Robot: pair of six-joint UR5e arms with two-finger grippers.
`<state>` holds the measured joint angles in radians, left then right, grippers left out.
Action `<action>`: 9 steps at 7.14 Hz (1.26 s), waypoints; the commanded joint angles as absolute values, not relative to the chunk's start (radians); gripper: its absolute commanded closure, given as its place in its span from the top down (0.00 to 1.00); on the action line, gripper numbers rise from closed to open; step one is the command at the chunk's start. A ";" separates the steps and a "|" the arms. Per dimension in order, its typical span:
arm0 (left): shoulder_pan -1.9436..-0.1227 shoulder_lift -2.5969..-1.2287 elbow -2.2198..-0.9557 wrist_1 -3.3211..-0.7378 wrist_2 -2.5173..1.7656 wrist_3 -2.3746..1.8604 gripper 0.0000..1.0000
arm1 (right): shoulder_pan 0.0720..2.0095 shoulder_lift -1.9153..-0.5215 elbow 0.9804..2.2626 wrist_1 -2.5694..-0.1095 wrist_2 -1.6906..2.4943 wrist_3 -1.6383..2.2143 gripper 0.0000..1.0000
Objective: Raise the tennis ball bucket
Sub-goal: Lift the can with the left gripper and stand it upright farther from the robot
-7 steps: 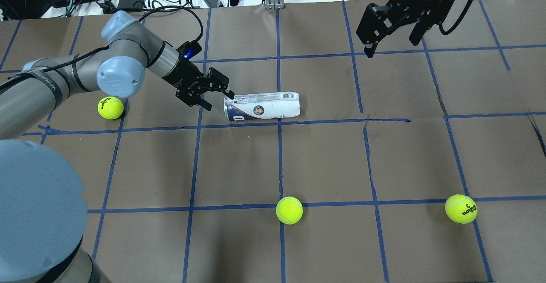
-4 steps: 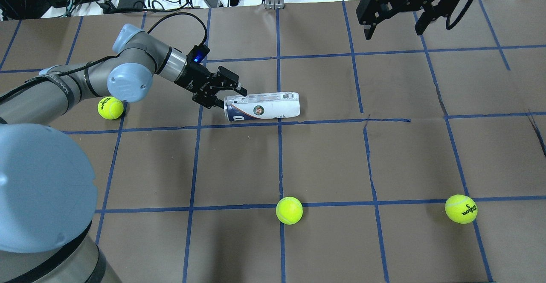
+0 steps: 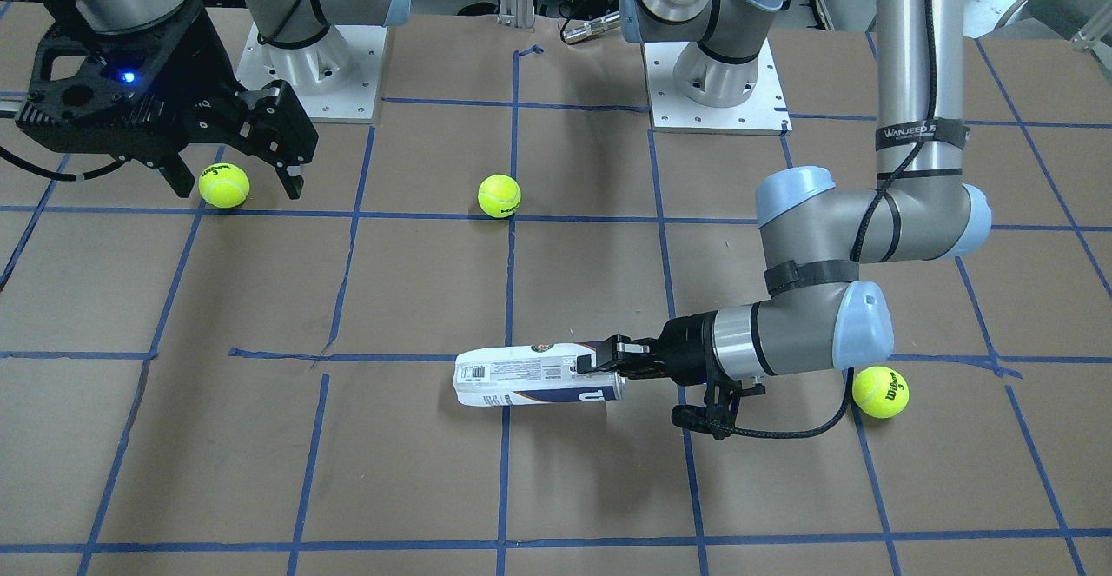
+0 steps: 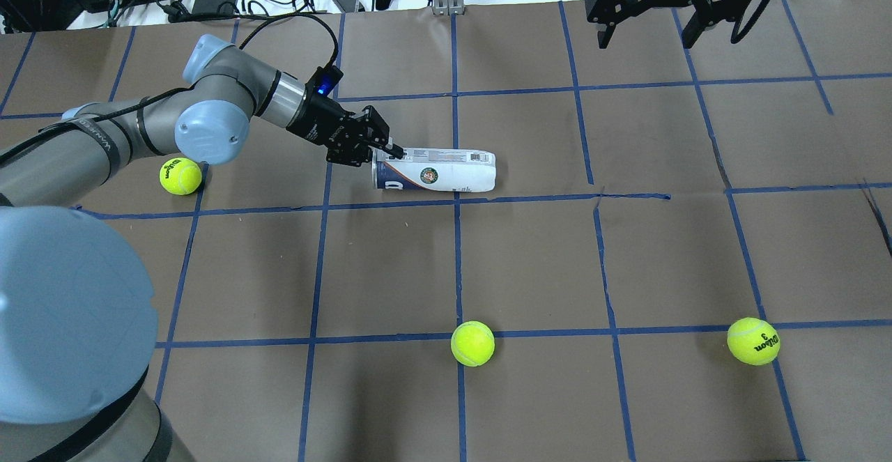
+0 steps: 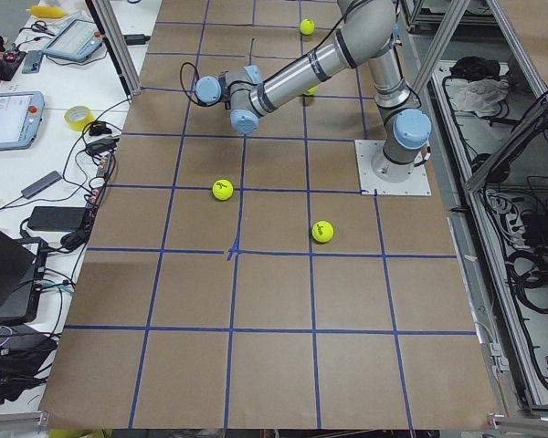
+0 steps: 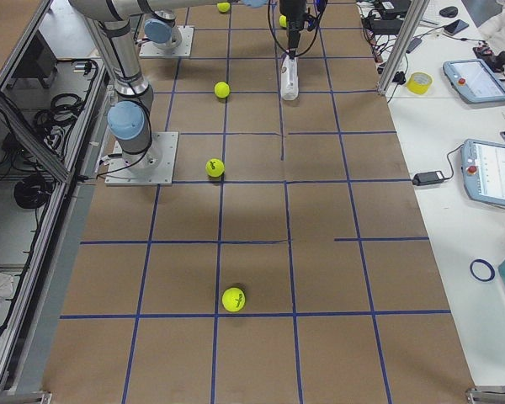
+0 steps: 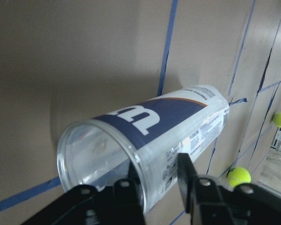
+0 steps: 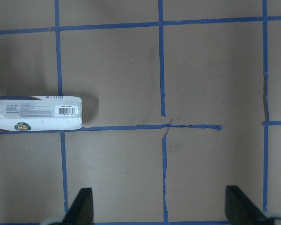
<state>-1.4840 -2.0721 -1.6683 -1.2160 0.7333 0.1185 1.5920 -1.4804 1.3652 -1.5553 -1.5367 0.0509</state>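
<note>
You're looking at brown table paper (image 4: pixel 529 267), blue tape grid (image 4: pixel 458 267). Tennis ball bucket (image 4: pixel 453 178): clear plastic, white label, navy band, black barcode. Tennis ball (image 4: pixel 180 175) at its 9 o'clock: yellow-green, black print. Left arm (image 4: pixel 125 134): grey, pale-blue caps.

I read a large white "W" on the navy band of the tennis ball bucket (image 7: pixel 152 115); its barcode (image 8: pixel 68 109) has digits too small for me. The right tennis ball (image 4: pixel 753 341) says "Wilson 3" and the left tennis ball (image 4: pixel 180 175) says "Wilson". The strap (image 3: pixel 910 133) on the left arm (image 3: pixel 903 46) says "WANJEED".
</note>
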 commanded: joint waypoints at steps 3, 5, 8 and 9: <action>-1.555 -1.974 -1.449 -1.222 0.860 -0.175 0.00 | 1.591 -1.482 1.365 -1.554 -1.539 0.048 1.00; -1.690 -1.988 -1.335 -1.262 1.299 -0.175 0.00 | 1.591 -1.482 1.365 -1.554 -1.537 0.049 1.00; -1.812 -2.043 -1.282 -1.223 1.592 -0.132 0.00 | 1.591 -1.473 1.365 -1.558 -1.534 0.060 1.00; -1.812 -2.068 -1.288 -1.212 1.592 -0.115 0.00 | 1.589 -1.473 1.365 -1.555 -1.535 0.060 1.00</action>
<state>-1.8004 -2.0390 -1.2866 -1.2333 1.5677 -0.1371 1.5903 -1.4739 1.3652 -1.5567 -1.5351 0.0577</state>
